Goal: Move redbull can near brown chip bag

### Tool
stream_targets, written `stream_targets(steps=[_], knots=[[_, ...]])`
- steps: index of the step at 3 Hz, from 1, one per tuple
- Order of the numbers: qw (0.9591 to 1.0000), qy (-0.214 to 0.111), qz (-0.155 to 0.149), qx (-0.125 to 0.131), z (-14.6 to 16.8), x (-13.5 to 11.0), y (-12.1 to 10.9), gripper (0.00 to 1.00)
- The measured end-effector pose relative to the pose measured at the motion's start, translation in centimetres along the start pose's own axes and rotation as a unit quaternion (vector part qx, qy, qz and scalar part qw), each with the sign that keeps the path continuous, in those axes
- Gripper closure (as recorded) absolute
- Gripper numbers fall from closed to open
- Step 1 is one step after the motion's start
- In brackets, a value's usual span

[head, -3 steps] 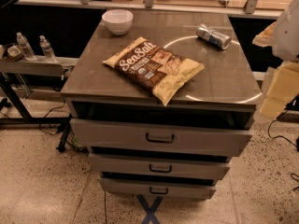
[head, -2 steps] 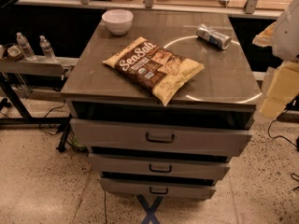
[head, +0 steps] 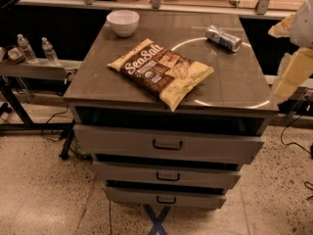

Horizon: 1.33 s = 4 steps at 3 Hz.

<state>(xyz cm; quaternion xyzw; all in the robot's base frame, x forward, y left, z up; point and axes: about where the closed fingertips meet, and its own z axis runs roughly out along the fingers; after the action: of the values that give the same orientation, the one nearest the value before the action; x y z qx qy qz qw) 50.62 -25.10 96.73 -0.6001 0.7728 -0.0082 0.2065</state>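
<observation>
Cream gripper point(head: 292, 72) hangs right of the cabinet point(head: 234, 84), apart from redbull can point(head: 223, 37).

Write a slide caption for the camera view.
Redbull can lies back right on the cabinet, apart from the brown chip bag; gripper hangs at the right edge.

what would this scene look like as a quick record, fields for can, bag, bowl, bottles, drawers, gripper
redbull can: on its side, far right of the tabletop
brown chip bag: flat, front middle of the tabletop, apart from the can
white bowl: upright, far left corner
water bottles: two, upright on the side shelf at left
drawers: three, look partly open
gripper: right edge of view, beside the table, away from the can
task state: can not yet near the bag
</observation>
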Motion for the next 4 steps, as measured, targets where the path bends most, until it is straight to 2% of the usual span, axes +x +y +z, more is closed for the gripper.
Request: stream_targets(steps=[1, 2, 3, 4], knots=[[0.9982, -0.042, 0.028, 0.034, 2.2, 1.7, -7.0, 0.00], [0.9959, -0.060, 0.034, 0.059, 2.0, 1.8, -10.1, 0.00], [0.9958, -0.061, 0.033, 0.061, 1.8, 1.8, -10.1, 0.00], [0.9940, -0.073, 0.052, 0.064, 2.3, 1.7, -10.4, 0.00]])
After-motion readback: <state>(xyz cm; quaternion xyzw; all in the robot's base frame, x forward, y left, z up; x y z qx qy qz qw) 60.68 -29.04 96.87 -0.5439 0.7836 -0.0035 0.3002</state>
